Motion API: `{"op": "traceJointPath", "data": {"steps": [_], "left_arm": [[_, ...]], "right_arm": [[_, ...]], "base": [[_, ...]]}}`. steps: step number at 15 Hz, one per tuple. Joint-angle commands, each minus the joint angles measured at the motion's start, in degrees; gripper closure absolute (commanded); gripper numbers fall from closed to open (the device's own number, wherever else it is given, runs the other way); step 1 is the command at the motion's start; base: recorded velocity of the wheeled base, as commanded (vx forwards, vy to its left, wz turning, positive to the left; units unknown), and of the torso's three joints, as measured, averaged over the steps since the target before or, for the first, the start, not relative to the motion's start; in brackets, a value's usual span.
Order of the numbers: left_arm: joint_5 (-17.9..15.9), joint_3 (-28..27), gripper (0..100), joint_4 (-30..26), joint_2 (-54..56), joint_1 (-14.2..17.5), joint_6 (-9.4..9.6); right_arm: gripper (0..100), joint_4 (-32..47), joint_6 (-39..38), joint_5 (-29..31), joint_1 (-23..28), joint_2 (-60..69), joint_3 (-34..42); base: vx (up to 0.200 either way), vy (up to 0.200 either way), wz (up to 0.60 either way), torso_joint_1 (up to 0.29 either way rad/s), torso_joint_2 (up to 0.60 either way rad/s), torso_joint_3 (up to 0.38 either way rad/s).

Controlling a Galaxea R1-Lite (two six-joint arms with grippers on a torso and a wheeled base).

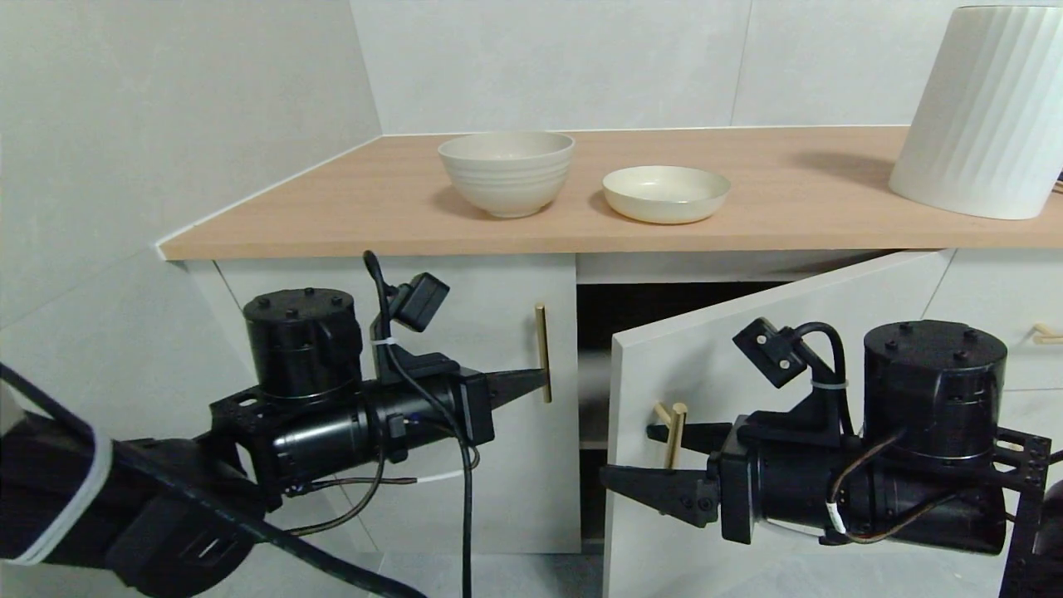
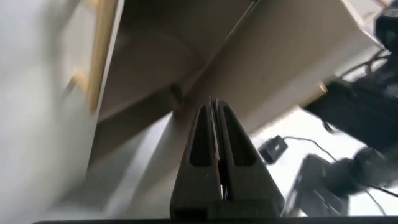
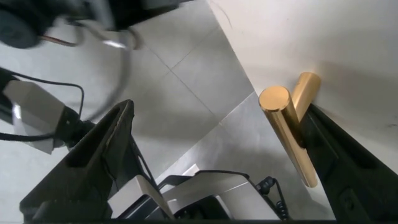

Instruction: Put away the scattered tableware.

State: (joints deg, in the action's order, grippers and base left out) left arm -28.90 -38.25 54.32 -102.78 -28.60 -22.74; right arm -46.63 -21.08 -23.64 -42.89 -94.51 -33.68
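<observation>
Right gripper (image 1: 644,457): jaws apart, straddling handle (image 1: 674,432) of door (image 1: 747,332). Left gripper (image 1: 531,380): closed, empty, tip at left handle (image 1: 541,353). Counter (image 1: 332,216): carries both pieces. Door: ajar; cupboard (image 1: 594,324) dark inside. Bowl (image 1: 507,172): on counter, unstowed. Dish (image 1: 666,193): near bowl, apart, unstowed. Progress, judged: early; door partly open, both pieces left, nothing visibly stowed.
</observation>
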Motion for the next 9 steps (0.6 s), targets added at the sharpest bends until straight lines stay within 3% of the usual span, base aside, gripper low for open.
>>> {"op": "traceJointPath", "data": {"steps": [1, 4, 8, 9], "left_arm": [[-0.1, -1.6, 100, 6.1, -9.1, -2.5, 0.24], [-0.1, -1.9, 100, 17.4, -15.3, -5.6, 0.41], [0.4, -2.4, 100, 18.0, -15.3, -6.6, 0.41], [0.4, -3.8, 100, 18.0, -15.9, -7.3, 1.38]], "right_arm": [[0, 0.1, 0.0, 0.2, 0.0, 0.8, 0.4], [0, 0.4, 0.1, 0.3, 0.1, 1.2, 1.0], [0, 0.5, 0.1, 0.4, 0.1, 1.6, 1.1], [0, 0.6, 0.2, 0.4, 0.2, 2.1, 1.2]], "base": [[0.0, 0.0, 0.0, 0.0, 0.0, 0.0], [0.0, 0.0, 0.0, 0.0, 0.0, 0.0], [0.0, 0.0, 0.0, 0.0, 0.0, 0.0], [0.0, 0.0, 0.0, 0.0, 0.0, 0.0]]}}
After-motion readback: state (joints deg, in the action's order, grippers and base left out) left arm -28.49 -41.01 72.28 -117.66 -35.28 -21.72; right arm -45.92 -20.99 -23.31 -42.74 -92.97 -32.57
